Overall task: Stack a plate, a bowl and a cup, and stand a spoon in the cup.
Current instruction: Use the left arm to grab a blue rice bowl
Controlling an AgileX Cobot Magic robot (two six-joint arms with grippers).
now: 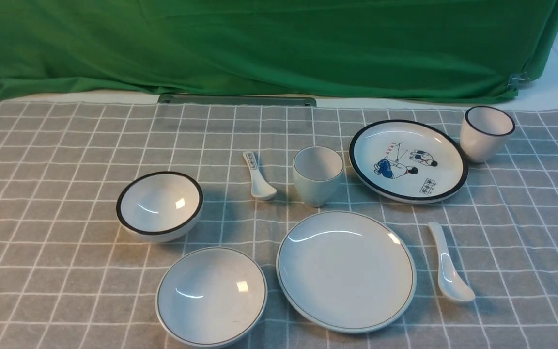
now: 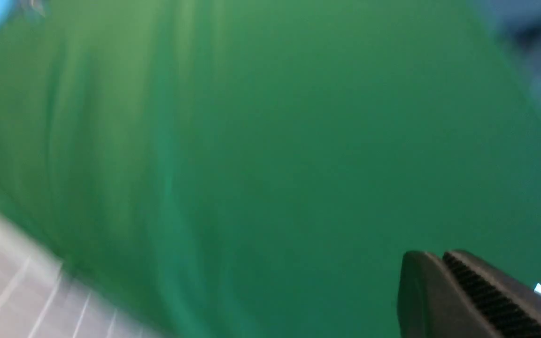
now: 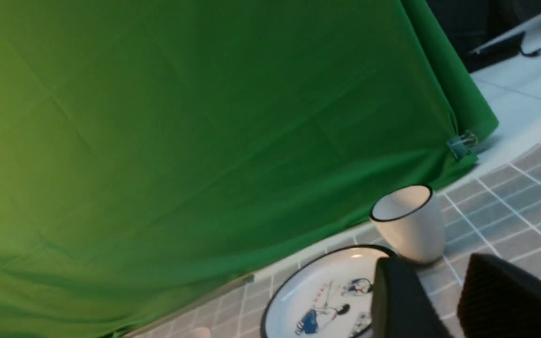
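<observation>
Nearest in the front view lies the plain plate [image 1: 346, 271], with the shallow bowl [image 1: 211, 295] to its left and the long white spoon [image 1: 448, 264] to its right. Behind the plate, upright and empty, stands the pale grey-green cup [image 1: 317, 175]. Neither arm shows in the front view. The left wrist view shows my left gripper [image 2: 442, 256] shut and empty in front of blurred green cloth. My right gripper [image 3: 432, 260] is open with nothing between its fingers, raised above the cloth well short of the cartoon plate.
A black-rimmed bowl [image 1: 159, 206] sits at the left, a short printed spoon [image 1: 258, 177] beside the cup. At the back right are the cartoon plate [image 1: 408, 161] [image 3: 317, 291] and black-rimmed cup [image 1: 486, 133] [image 3: 409, 223]. A green cloth [image 1: 259, 43] hangs behind the checked tablecloth.
</observation>
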